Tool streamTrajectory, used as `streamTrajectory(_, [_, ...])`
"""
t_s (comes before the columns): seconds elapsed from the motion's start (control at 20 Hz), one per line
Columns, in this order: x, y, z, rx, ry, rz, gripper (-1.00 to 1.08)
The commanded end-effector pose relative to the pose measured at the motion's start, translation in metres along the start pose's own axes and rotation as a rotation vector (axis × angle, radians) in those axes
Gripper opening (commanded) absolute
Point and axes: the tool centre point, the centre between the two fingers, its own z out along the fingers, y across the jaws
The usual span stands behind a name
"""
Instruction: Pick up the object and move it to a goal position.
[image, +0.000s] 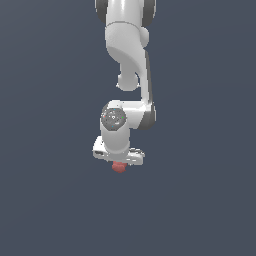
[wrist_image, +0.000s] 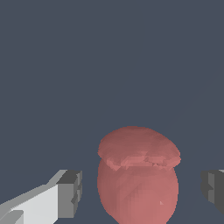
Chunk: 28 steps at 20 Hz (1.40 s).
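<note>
The object is a small matte red rounded lump, like two fused balls. In the wrist view it lies between my two fingers, with a gap to the finger on one side and a gap to the other finger. My gripper is open around it and neither pad touches it. In the exterior view the white gripper hangs straight down over the object. Only the lump's lower part shows below the hand.
The dark blue-grey floor is flat and plain all around. The white arm rises from the gripper toward the top of the exterior view. No other objects show and no goal marker is visible.
</note>
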Motion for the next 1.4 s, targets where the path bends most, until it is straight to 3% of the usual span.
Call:
streamTrajectory(0.0, [-0.001, 0.000, 0.013, 0.000, -0.001, 0.001, 1.00])
streamTrajectory(0.35, [0.001, 0.000, 0.024, 0.000, -0.001, 0.001, 1.00])
streamTrajectory(0.4, [0.001, 0.000, 0.024, 0.000, -0.001, 0.001, -1.00])
streamTrajectory(1.35, [-0.008, 0.010, 0.013, 0.000, -0.001, 0.001, -1.00])
